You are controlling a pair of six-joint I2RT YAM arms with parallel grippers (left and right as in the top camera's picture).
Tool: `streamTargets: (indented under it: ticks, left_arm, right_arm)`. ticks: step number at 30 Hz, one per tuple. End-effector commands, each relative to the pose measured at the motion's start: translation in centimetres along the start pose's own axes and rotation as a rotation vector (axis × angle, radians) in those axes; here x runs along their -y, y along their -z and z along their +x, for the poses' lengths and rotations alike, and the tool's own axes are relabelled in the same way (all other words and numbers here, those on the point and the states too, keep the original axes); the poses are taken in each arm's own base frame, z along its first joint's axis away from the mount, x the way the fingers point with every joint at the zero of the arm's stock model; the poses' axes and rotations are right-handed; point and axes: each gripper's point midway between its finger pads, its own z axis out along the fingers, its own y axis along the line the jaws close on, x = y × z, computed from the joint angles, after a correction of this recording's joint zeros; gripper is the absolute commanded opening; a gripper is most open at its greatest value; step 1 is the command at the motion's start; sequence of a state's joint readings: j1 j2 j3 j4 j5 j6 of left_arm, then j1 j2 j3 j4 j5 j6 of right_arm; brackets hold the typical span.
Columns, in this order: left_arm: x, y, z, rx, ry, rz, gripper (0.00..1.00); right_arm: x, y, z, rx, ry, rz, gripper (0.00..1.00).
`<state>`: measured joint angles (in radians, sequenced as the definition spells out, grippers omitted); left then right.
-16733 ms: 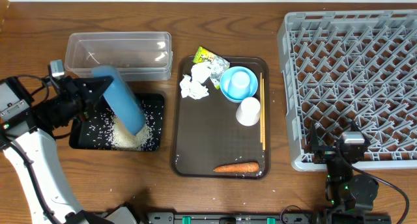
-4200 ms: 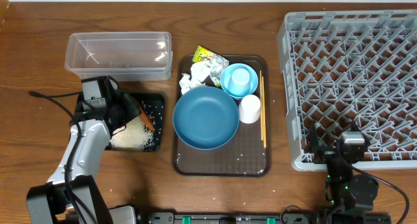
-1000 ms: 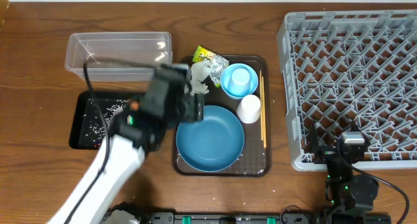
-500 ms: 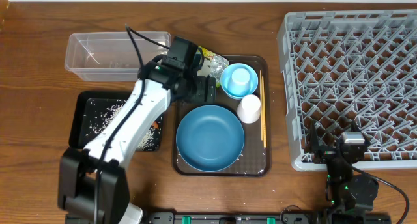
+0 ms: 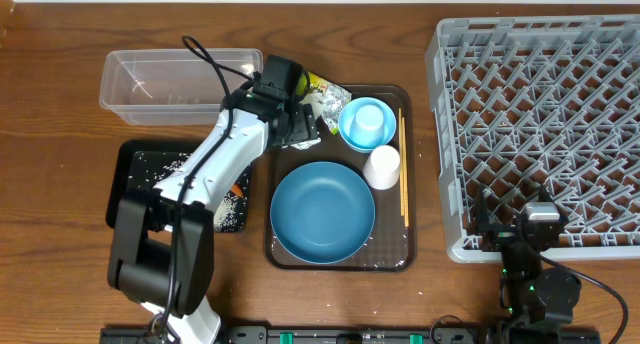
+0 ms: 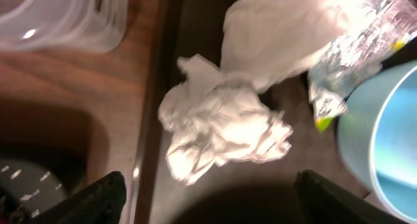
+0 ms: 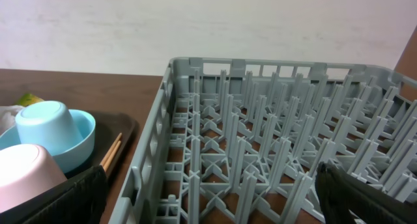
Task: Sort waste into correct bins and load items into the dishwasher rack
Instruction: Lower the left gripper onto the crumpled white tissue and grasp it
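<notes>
Hovering over the far left corner of the dark brown serving tray [image 5: 388, 239] in the middle of the tabletop, the left arm [image 5: 225, 159] holds the left jaws spread wide and empty, its fingers [image 6: 91, 201] standing on either side of a crumpled white paper tissue [image 6: 221, 129] that lies just inside the tray's left rim, not yet pinched. A second white tissue [image 6: 280, 35] touches it on the far side, and the yellow-green printed wrapper [image 6: 355, 35] lies against that one, beside the small light-blue bowl [image 5: 365, 124]. White rice grains [image 5: 168, 167] and a small orange carrot [image 5: 236, 191] already sit in the shallow black rectangular tray [image 5: 125, 189] near the left edge, so the paper probably belongs in the clear plastic rectangular tub [image 5: 170, 79] at the far left corner. Closing from here could go wrong in several ways. A finger may strike the raised rim so close by, or the jaws may catch only a loose fold that slips free on the way to the tub. They may also drag the touching tissue and wrapper along, mixing the waste or nudging the bowl. The big dark-blue bowl [image 5: 322, 212], small white cup [image 5: 381, 168] and two thin wooden chopsticks [image 5: 403, 174] sit on the serving tray, none yet in the large grey plastic dishwasher rack [image 5: 540, 114] at the right edge. Beside the rack's near side, the right jaws rest wide apart, gripping nothing.
</notes>
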<state>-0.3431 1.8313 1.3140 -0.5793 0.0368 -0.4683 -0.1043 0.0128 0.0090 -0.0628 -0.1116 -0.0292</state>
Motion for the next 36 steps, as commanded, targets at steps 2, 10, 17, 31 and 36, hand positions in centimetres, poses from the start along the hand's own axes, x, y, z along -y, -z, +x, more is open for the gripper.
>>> streamTargets:
  ticks: [2,10,17,31,36]
  left_arm:
    - [0.0,-0.9,-0.8,0.023,0.025,-0.017,0.84]
    - [-0.4,-3.4,-0.2,-0.006,0.044,-0.041,0.84]
    - [-0.8,-3.9,-0.8,0.028,0.043,-0.071,0.77]
    - [-1.1,-4.2,-0.3,0.019,0.043,-0.076,0.55]
    - [-1.6,-4.6,0.6,-0.003,0.040,-0.088,0.54]
  right_arm:
    - [0.3,0.0,0.1,0.001,-0.014,0.013,0.99]
    - [0.3,0.0,0.1,0.001,-0.014,0.013,0.99]
    - [0.3,0.0,0.1,0.000,-0.014,0.013,0.99]
    - [0.3,0.0,0.1,0.000,-0.014,0.013,0.99]
    - [0.3,0.0,0.1,0.001,-0.014,0.013,0.99]
